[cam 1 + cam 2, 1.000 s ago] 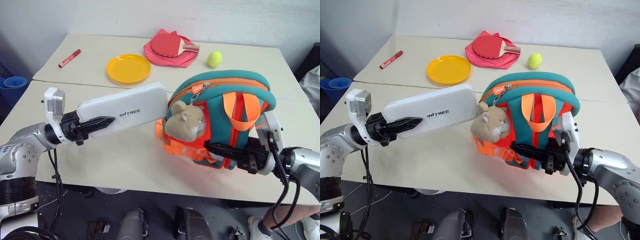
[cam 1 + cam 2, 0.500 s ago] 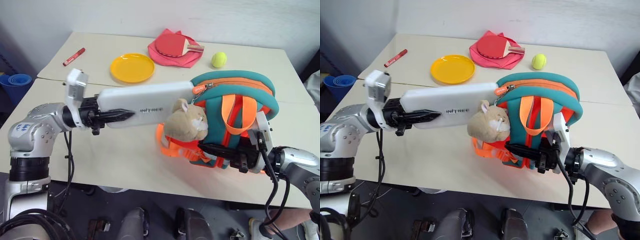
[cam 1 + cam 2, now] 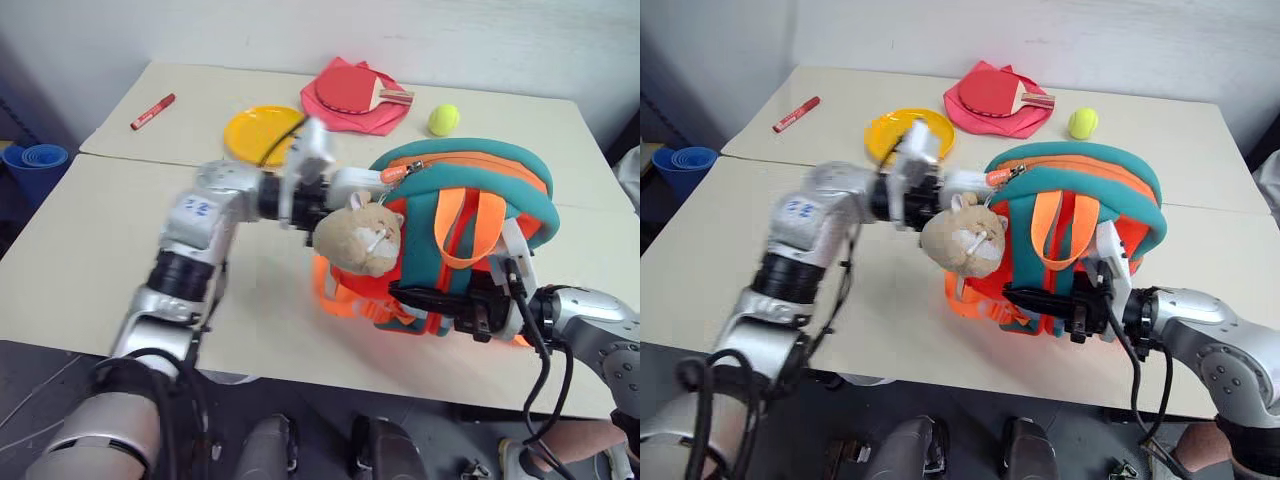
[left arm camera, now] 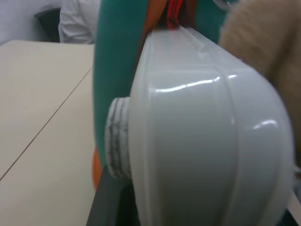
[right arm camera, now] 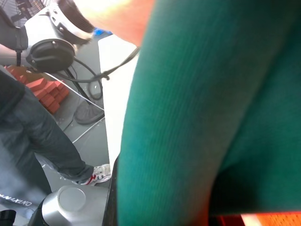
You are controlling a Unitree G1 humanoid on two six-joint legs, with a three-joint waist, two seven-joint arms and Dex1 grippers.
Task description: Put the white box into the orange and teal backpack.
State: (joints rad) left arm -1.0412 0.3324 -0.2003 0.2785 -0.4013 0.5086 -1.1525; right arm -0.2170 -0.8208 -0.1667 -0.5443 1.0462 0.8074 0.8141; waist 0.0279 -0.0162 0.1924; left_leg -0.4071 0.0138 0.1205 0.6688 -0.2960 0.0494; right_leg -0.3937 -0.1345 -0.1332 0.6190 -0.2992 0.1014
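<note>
Both arms reach inward: left claw [image 3: 325, 195] pinching the white box [image 4: 207, 136] at the backpack [image 3: 470, 215], right claw [image 3: 425, 298] pressed together.

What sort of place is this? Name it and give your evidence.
Probably an indoor lab or test room, not a home. Two plain tables pushed together stand against a bare white wall, carrying unrelated props: a backpack, yellow plate, table tennis paddle, ball and red marker.

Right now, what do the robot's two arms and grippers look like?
Both arms are silver-grey metal with black ribbed joint bands and loose black cables. The left arm bears a small blue marking on a rounded segment. The left gripper and right gripper have black fingers; a white block sits at each wrist.
</note>
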